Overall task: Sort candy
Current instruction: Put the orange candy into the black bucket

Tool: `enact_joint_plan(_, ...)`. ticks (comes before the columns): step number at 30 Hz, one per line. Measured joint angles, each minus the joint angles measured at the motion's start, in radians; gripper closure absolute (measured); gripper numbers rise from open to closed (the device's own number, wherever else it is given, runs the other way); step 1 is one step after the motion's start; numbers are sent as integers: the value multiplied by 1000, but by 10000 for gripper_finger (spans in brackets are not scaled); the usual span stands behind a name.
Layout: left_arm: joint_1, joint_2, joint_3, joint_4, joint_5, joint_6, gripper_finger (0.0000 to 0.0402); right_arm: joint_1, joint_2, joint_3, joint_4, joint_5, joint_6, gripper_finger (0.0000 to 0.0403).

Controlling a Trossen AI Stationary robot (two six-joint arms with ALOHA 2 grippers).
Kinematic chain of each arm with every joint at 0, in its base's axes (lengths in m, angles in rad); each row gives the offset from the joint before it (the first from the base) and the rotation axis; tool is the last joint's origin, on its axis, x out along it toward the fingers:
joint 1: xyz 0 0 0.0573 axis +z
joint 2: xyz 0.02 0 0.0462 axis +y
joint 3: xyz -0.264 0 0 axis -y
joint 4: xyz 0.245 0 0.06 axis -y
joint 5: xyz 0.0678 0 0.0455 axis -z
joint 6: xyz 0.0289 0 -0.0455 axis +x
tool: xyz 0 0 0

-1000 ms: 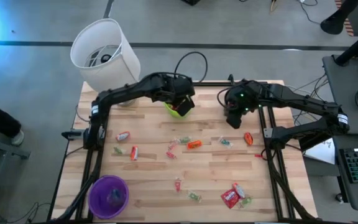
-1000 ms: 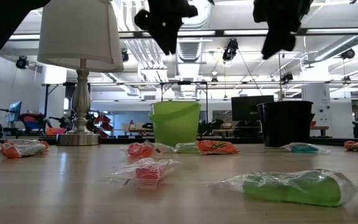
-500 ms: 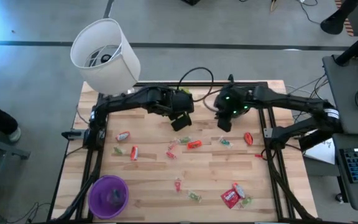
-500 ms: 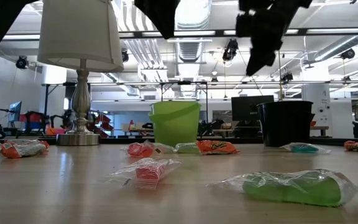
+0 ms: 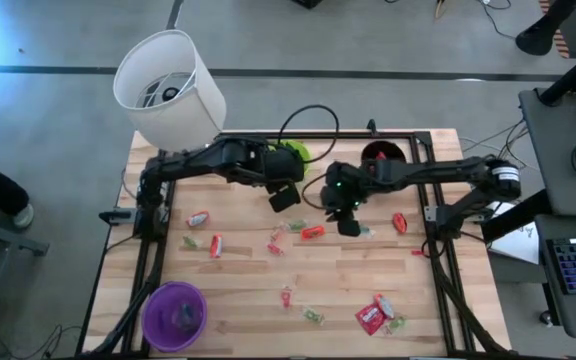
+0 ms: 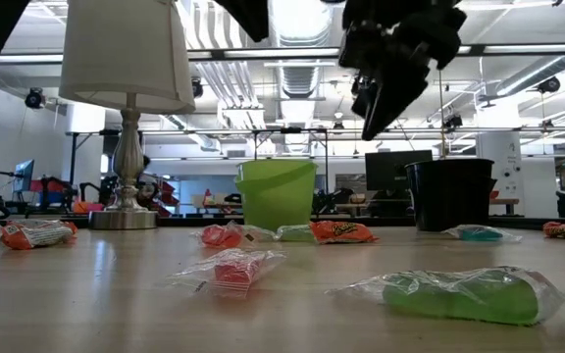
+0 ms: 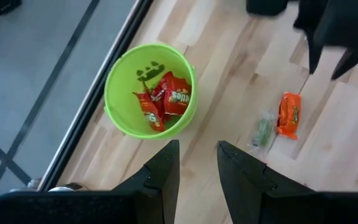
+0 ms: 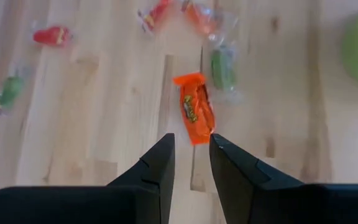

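Observation:
Small wrapped candy lies scattered on the wooden table: an orange piece (image 5: 313, 232), red pieces (image 5: 215, 245) and a red packet (image 5: 371, 318). The green cup (image 7: 151, 99) stands at the far edge with red packets inside. My left gripper (image 5: 285, 195) hovers open and empty just near of that cup, its fingers apart (image 7: 197, 168). My right gripper (image 5: 348, 220) is open and empty, above the orange piece. Its wrist view looks down on the orange piece (image 8: 194, 109) and a green sweet (image 8: 221, 68).
A black cup (image 5: 380, 152) stands at the far edge, right of the green one. A purple cup (image 5: 175, 315) sits at the near left corner. A white-shaded lamp (image 5: 168, 85) stands at the far left corner. The table's metal frame (image 5: 436, 250) runs along both sides.
My left gripper has drawn back from over the green cup toward the near edge. My right gripper has swung from beside the black cup toward the table's left and near side, coming lower above the orange piece in the middle.

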Motion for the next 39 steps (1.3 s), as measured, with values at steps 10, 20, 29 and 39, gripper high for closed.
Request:
enact_joint_plan(10,0,-26,0,0,0,-8,311,27,131,13,50,-70,-4,310)
enact_joint_plan(20,-2,-24,0,0,1,-8,311,37,140,18,89,-17,27,309)
enact_joint_plan(29,-6,-24,-1,0,9,-4,311,100,140,18,85,-19,46,309)
enact_joint_plan(39,-6,-23,-1,0,9,4,311,63,139,18,90,-24,88,309)
